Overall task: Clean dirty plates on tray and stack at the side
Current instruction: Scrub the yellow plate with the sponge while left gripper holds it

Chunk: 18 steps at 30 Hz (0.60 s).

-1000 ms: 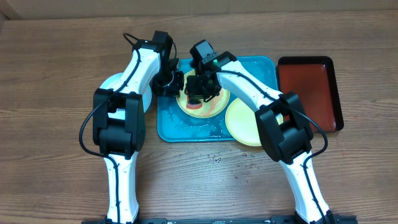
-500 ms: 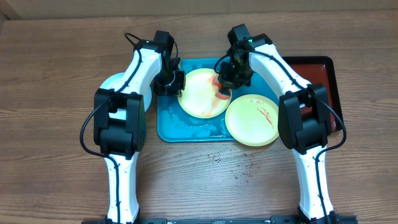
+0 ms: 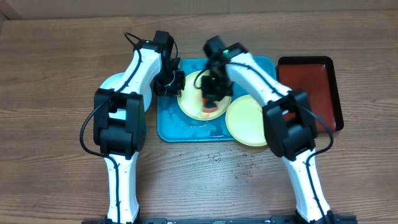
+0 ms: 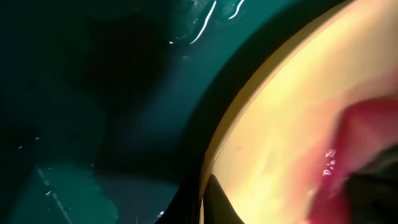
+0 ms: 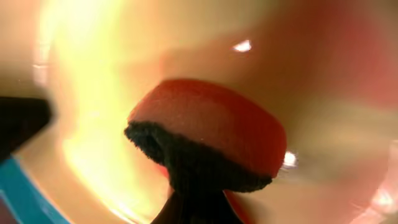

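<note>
A pale yellow plate (image 3: 194, 99) with a lime-green rim lies in the turquoise tray (image 3: 186, 130). My left gripper (image 3: 175, 83) is shut on this plate's left rim; the left wrist view shows the rim (image 4: 214, 149) pinched between the dark jaws. My right gripper (image 3: 211, 98) is shut on a red sponge (image 5: 211, 127) with a black scouring side, pressed onto the plate's reddish wet face (image 5: 93, 118). A second yellow plate (image 3: 245, 121) sits at the tray's lower right corner. The white, blue-rimmed plate (image 3: 112, 84) rests on the table left of the tray, mostly under my left arm.
A dark red tray (image 3: 311, 87) with a black rim lies right of the turquoise one. Foam and water pool on the tray floor (image 3: 199, 129). Water drops (image 3: 242, 167) spot the wooden table in front of the tray.
My right gripper swept the sponge to the plate's far right edge, then back to its middle. The left gripper has kept its hold on the rim.
</note>
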{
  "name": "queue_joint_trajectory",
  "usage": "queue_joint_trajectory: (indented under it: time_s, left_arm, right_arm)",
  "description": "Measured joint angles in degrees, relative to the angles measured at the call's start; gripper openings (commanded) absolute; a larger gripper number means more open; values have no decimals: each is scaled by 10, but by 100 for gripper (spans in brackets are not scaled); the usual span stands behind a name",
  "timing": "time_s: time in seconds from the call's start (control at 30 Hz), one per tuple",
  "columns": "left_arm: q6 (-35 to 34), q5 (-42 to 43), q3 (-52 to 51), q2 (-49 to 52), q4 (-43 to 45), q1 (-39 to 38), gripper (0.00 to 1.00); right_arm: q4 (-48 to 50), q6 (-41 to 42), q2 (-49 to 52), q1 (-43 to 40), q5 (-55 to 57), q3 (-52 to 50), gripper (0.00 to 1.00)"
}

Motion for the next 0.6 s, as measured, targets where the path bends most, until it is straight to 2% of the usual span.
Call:
queue_joint_trajectory:
  time_s: [0.33,0.6]
  left_arm:
    - [0,-4,0,0,0,1,4]
    - [5,-4,0,0,0,0,4]
  right_arm:
    - [134,48,1,38,-7,-15,4]
    - [153,58,3,9,31,-16,4]
